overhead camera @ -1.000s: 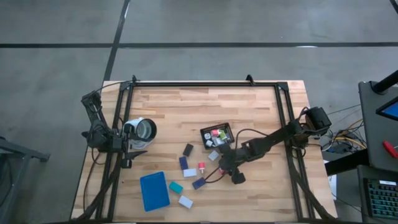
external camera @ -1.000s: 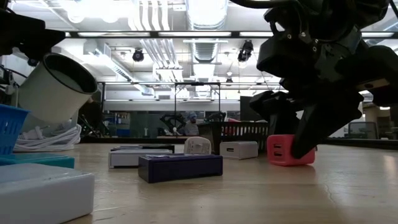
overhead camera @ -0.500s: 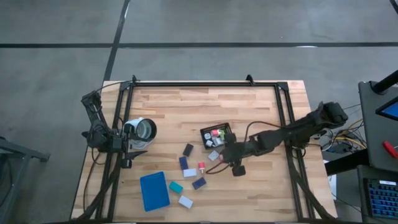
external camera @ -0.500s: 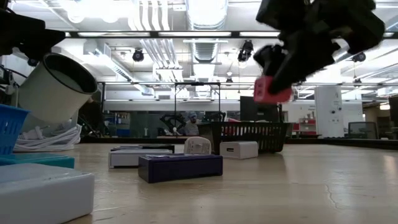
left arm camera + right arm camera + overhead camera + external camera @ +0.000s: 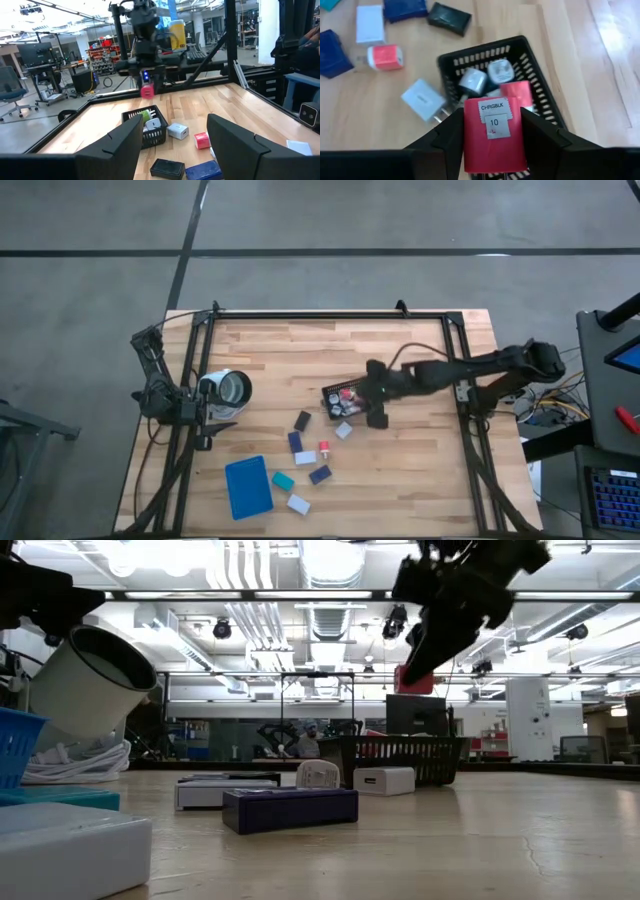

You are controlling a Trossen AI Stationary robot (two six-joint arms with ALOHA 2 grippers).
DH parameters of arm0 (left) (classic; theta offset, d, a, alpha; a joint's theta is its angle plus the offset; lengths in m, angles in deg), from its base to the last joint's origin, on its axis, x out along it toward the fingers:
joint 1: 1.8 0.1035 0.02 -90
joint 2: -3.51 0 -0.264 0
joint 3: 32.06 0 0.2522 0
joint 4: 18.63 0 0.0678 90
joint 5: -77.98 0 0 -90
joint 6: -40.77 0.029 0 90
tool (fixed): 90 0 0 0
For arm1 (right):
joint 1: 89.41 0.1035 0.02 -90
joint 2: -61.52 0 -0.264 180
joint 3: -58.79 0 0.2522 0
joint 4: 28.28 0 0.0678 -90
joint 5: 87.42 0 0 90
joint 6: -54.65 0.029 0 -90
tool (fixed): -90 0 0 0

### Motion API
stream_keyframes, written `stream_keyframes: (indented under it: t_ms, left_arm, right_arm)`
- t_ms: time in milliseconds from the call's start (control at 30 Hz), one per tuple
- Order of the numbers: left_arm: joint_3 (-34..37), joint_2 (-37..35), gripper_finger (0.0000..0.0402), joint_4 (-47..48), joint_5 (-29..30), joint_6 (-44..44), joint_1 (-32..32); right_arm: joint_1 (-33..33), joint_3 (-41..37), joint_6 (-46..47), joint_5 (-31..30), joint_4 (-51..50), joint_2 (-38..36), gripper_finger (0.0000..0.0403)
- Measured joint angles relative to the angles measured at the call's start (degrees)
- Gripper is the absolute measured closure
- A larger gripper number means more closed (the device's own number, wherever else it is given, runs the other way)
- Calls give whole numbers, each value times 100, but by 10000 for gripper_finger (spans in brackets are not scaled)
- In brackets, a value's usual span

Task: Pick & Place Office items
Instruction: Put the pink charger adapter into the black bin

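My right gripper (image 5: 372, 408) is shut on a red charger block (image 5: 495, 135) with a white label and hangs over the black mesh basket (image 5: 480, 47), which holds several small blocks. The block also shows in the low view (image 5: 414, 680), high above the table. Loose on the wood lie a red block (image 5: 324, 448), a white cube (image 5: 343, 430), a black block (image 5: 302, 420), navy blocks (image 5: 295, 441), a teal block (image 5: 283, 480) and a white block (image 5: 298, 503). My left gripper (image 5: 172, 145) waits open and empty at the table's left edge. My right gripper pinches the red block by two opposite sides (image 5: 469, 137) between its two fingers (image 5: 451, 135). The fingers come from above, slanting down. The block's labelled face is turned toward the wrist camera. The block is lifted clear, above the basket's near rim.
A flat blue tray (image 5: 248, 486) lies near the table's front left. A white cup-like cylinder (image 5: 230, 388) sits by the left arm. Black frame rails (image 5: 330, 314) run along the table's far, left and right sides. Bare wood lies at the front right.
My right gripper has risen from the table with the red block and gone toward the far edge, up to the basket. The block, which stood on the wood a second ago, is lifted clear and now hangs over the basket.
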Motion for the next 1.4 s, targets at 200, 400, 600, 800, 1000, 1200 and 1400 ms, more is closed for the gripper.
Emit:
stream_keyframes:
  t_ms: [200, 400, 600, 800, 1000, 1200, 1400]
  left_arm:
    - [0, 0, 177, 0, 0, 0, 0]
    - [0, 0, 177, 0, 0, 0, -1]
    - [0, 0, 177, -1, 0, -2, 1]
    - [-2, 0, 177, -1, 0, -2, 0]
    - [-2, 0, 177, 0, 0, -2, -1]
    - [-2, 1, 177, 0, 0, -2, 0]
    - [-1, 1, 177, 1, 0, -2, 0]
  right_arm:
    - [-862, 0, -62, 880, -31, 101, 242]
    - [-1316, -2, -62, 1384, -37, 401, 238]
    - [-1413, 0, -65, 1408, 35, 861, 243]
    - [-1457, -10, -67, 1397, 77, 1154, 235]
    - [-1454, 2, -67, 1410, 98, 1203, 234]
    - [-1452, 0, -67, 1410, 74, 1140, 233]
    - [-1450, 0, -53, 1408, 80, 1131, 232]
